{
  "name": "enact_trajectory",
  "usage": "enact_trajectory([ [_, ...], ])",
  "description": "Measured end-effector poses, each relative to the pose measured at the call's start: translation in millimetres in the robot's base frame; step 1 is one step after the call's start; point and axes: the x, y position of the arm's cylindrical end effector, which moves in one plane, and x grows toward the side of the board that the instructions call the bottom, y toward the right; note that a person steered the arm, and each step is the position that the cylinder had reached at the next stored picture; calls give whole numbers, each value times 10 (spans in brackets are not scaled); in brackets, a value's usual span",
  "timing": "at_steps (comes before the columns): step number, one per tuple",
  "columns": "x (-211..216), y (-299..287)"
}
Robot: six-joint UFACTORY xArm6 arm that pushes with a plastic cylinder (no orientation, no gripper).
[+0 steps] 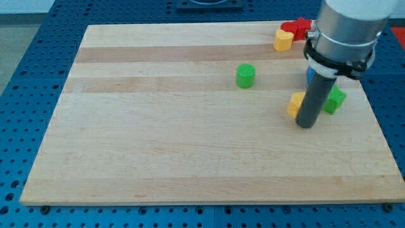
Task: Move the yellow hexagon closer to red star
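My tip (306, 125) rests on the board at the view's right. A yellow block (294, 104), seemingly the hexagon, touches the rod's left side and is partly hidden by it. The red star (296, 27) lies at the board's top edge, far above the tip, its right part hidden by the arm. A second yellow block (283, 40) sits against the red star's lower left.
A green cylinder (245, 75) stands left of the rod, above mid-board. A green block (335, 99) sits just right of the rod. A blue block (309, 76) shows partly behind the rod. The board's right edge (380, 126) is close.
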Motion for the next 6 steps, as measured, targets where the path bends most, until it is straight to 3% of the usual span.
enact_trajectory([
  [4, -917, -23],
  [6, -1004, -265],
])
